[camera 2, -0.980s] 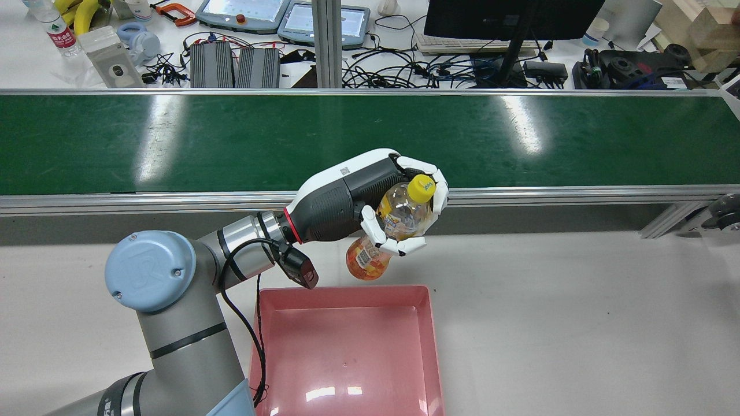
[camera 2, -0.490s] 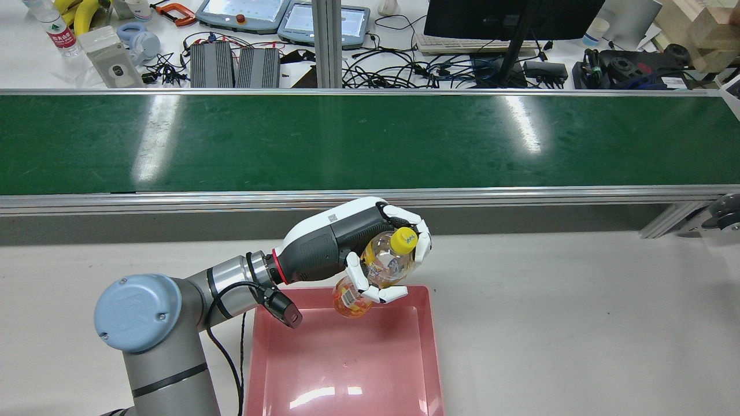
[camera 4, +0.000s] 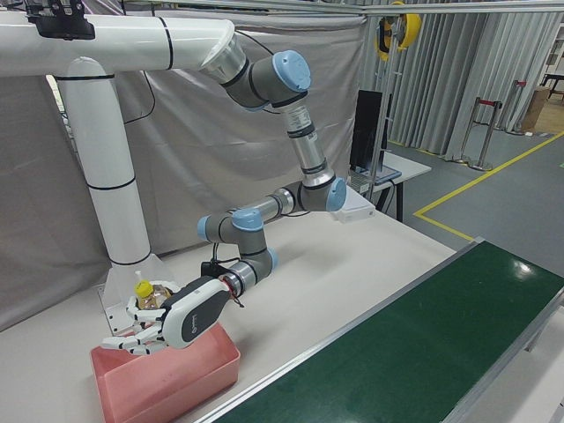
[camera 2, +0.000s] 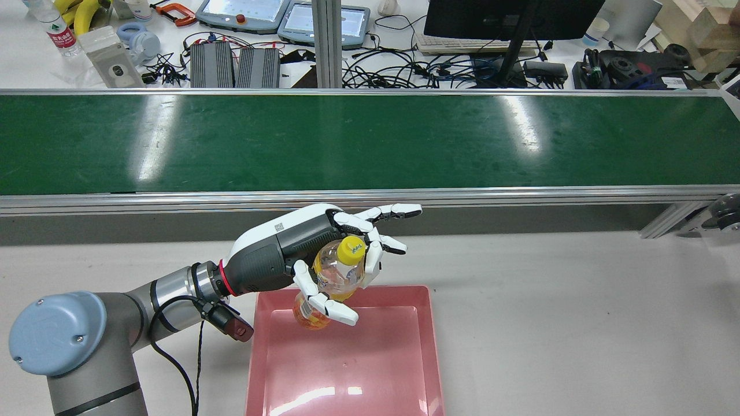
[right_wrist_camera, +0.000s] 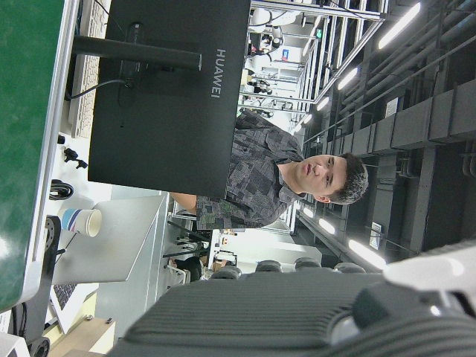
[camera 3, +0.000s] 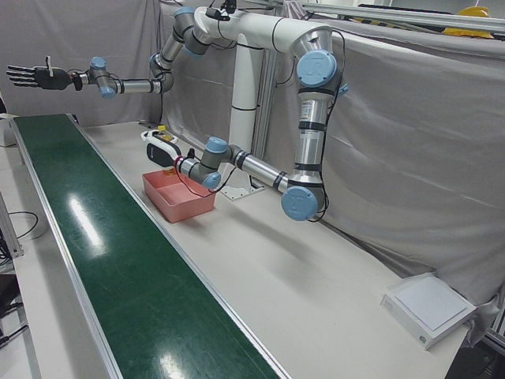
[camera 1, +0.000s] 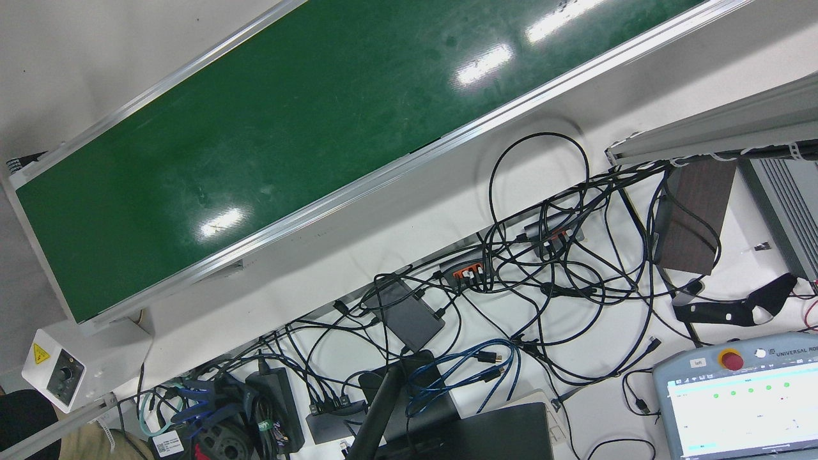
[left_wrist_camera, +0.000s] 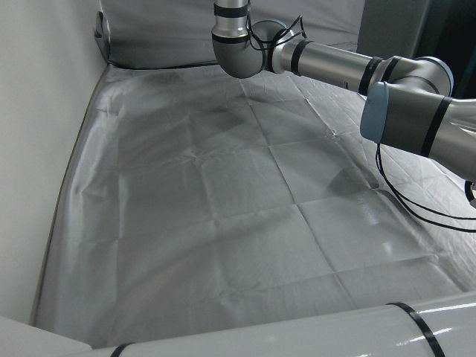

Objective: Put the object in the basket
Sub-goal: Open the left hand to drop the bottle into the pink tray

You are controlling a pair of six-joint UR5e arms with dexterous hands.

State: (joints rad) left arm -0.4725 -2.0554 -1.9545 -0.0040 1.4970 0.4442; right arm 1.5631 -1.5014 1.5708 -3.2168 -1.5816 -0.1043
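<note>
Left hand cradles bottle above basket
Fingers mostly splayed, thumb hooked under bottle, which lies tilted against left hand over far edge of pink basket; green conveyor beyond. Right hand raised high, fingers spread, holding nothing.

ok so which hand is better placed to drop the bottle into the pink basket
Left. The left hand holds the bottle right over the pink basket; the right hand is raised far away, open.
</note>
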